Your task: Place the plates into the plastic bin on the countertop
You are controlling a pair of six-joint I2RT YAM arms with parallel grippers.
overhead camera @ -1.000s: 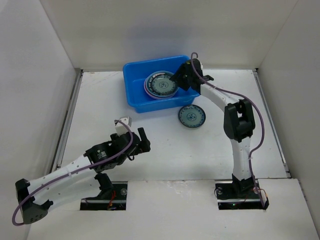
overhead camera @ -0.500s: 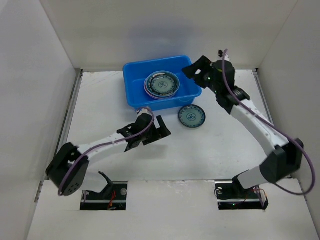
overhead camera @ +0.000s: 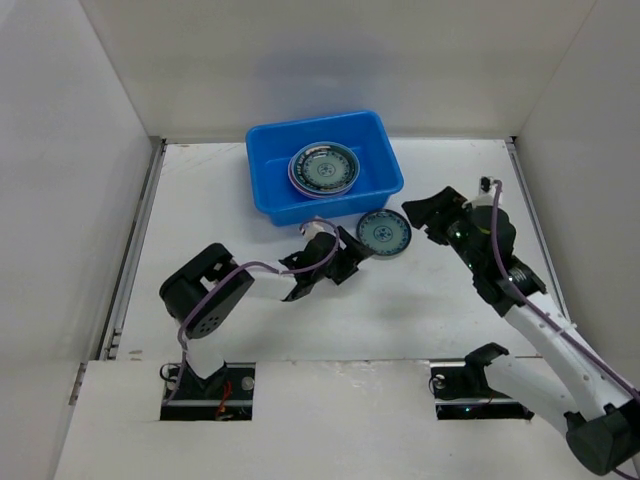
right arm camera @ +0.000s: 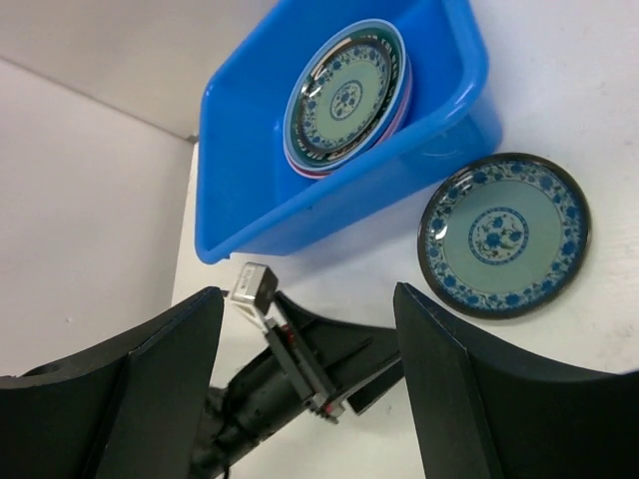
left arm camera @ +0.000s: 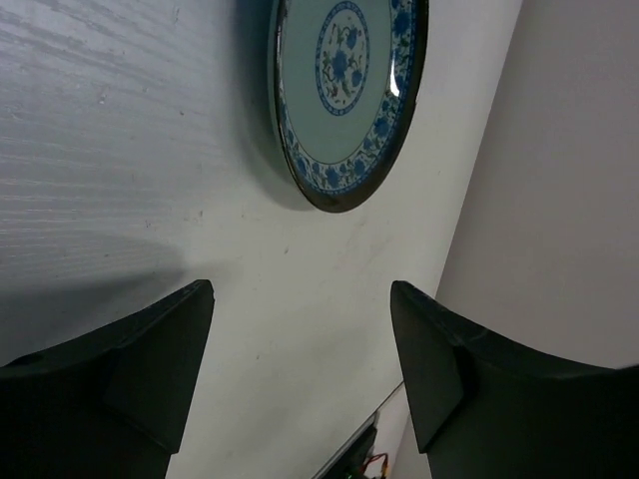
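A small teal patterned plate (overhead camera: 384,232) lies flat on the white countertop (overhead camera: 215,200), just in front of the blue plastic bin (overhead camera: 270,172). Inside the bin sits a stack of plates (overhead camera: 323,168) with a teal patterned one on top. My left gripper (overhead camera: 353,255) is low at the loose plate's left edge, open and holding nothing; in the left wrist view the plate (left arm camera: 344,90) lies ahead of the left gripper (left arm camera: 300,339). My right gripper (overhead camera: 424,214) hovers open just right of that plate. The right wrist view shows the plate (right arm camera: 504,235), the bin (right arm camera: 250,150) and its stack (right arm camera: 346,98).
White walls bound the countertop on three sides, with a metal rail (overhead camera: 135,240) along the left. The left arm's forearm (overhead camera: 270,282) stretches low across the middle of the surface. The left gripper (right arm camera: 329,369) shows between the right gripper's fingers (right arm camera: 454,389).
The left arm has reached forward and right until its gripper is at the loose teal plate, jaws somewhat narrower. The right arm has pulled back from over the bin to the plate's right.
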